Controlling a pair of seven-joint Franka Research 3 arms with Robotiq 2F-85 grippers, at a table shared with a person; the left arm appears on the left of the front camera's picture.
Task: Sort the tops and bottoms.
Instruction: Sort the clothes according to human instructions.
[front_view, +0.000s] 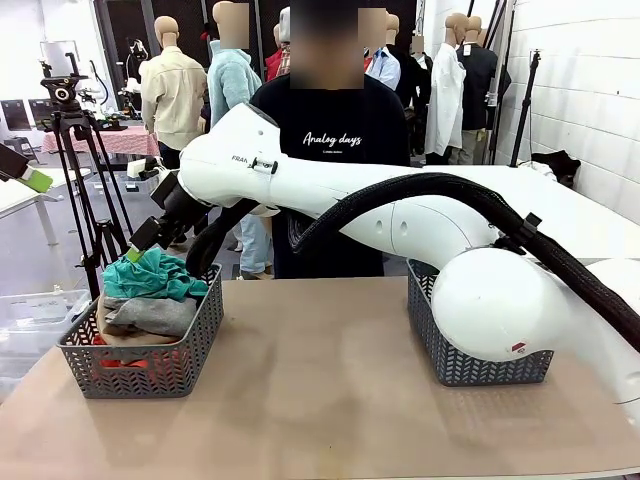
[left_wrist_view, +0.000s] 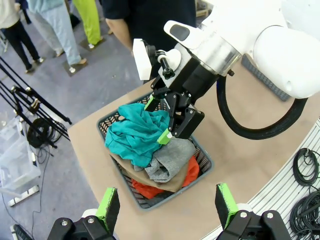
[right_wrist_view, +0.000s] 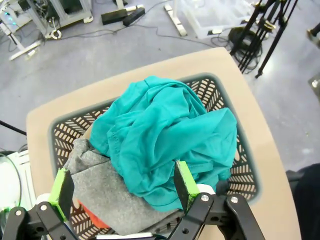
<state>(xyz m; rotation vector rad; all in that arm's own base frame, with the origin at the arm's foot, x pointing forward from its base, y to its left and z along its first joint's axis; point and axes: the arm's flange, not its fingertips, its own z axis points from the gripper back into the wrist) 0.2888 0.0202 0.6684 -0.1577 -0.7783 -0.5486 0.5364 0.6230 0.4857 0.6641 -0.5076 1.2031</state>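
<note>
Right gripper (left_wrist_view: 167, 120) hangs over the left basket (front_view: 195, 345) with its jaws spread wide and nothing between them; one green pad (right_wrist_view: 186, 184) sits just at the 6 o'clock edge of the teal T-shirt (right_wrist_view: 165, 135) in the right wrist view. Left gripper (left_wrist_view: 167, 205) is likewise released and empty, held high and off to the left of the same basket.

Location of the tops: all 4 lie heaped in the left basket. The teal T-shirt is on top, toward 12 o'clock of the pile. The grey T-shirt (right_wrist_view: 102, 192) lies under it toward 7 o'clock. The tan T-shirt (left_wrist_view: 167, 184) and the orange-red T-shirt (left_wrist_view: 192, 167) show only as edges beneath.

Outward from the pile: a second basket (front_view: 480, 365) stands at 3 o'clock on the table (front_view: 320, 420), partly hidden by the right arm. A person (front_view: 335, 150) stands at 12 o'clock beyond the table edge.

Risks, as judgement:
1. The garments overlap. A deep pinch is likely to catch the grey T-shirt along with the teal one, lifting 2 items.
2. A shallow pinch on a loose fold may slip during the lift.
3. Cloth snagged in the basket mesh could drag or tip the basket.
4. Both arms crowd 1 basket; the right arm reaches across the middle, so a collision is possible.
</note>
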